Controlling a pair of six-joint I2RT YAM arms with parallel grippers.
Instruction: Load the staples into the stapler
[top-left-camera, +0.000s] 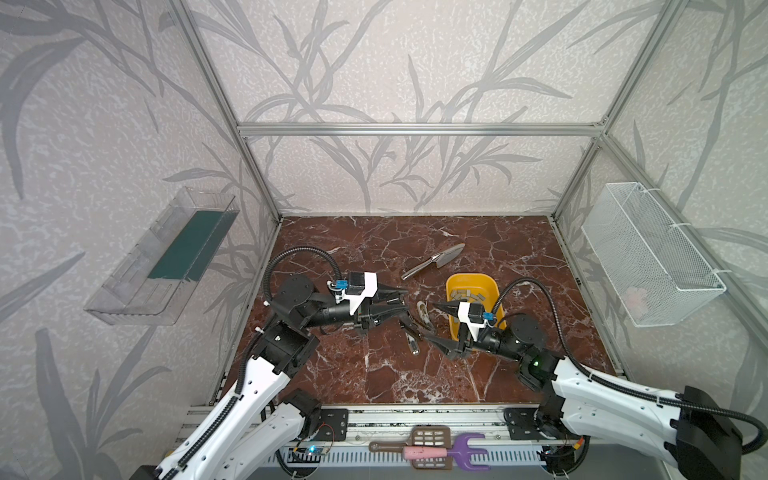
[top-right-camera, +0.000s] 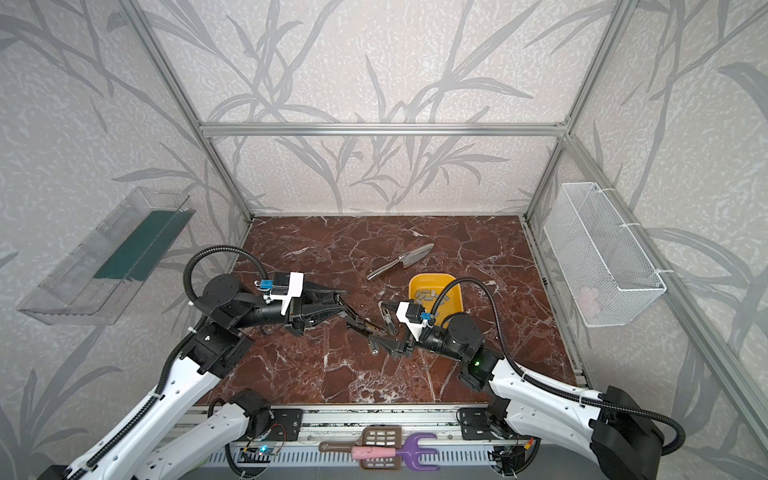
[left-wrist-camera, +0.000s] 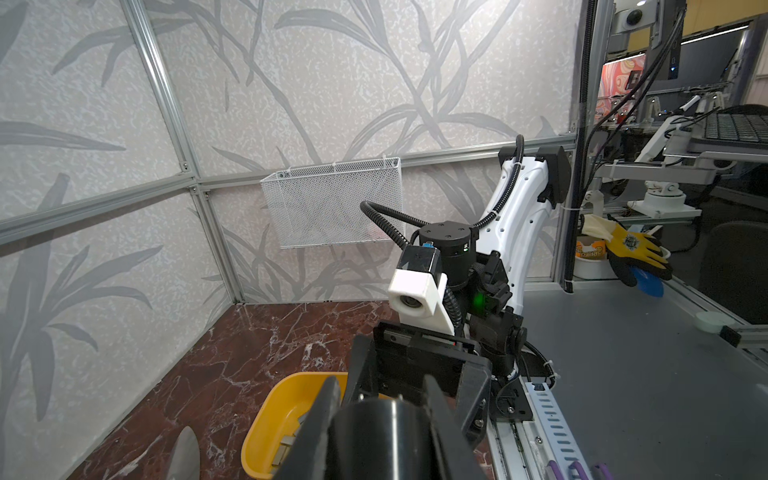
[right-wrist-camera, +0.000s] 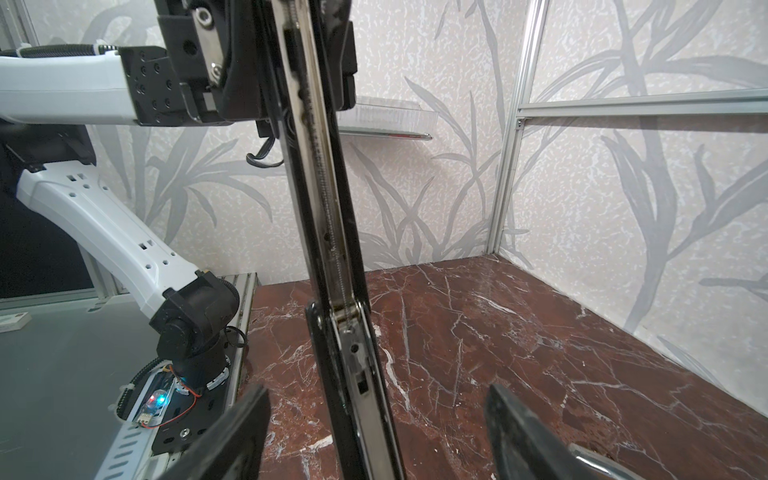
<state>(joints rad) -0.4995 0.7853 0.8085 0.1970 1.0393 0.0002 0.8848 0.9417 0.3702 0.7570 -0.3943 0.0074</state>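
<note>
Near the bench's (top-left-camera: 374, 374) middle, your right gripper (top-left-camera: 436, 323) is hanging with its jaws wide apart, close up to the opened stapler (right-wrist-camera: 328, 208), while your left gripper (top-left-camera: 404, 307) is clamping it by one end. Just beyond, nearer the right edge, the staples (top-left-camera: 467, 296) are lying loose in the yellow tray (top-left-camera: 471, 275); closing the right jaws on a hinged arm, you are risking twisting the stapler out of that single hold or folding it shut

Pale wallpaper with a grey leaf pattern (top-left-camera: 374, 62), silver metal frame bars (top-left-camera: 415, 129), red-brown marble tabletop (top-left-camera: 353, 374), clear plastic shelf (top-left-camera: 120, 291) on one side wall, white mesh basket (top-left-camera: 648, 257) on the opposite wall
</note>
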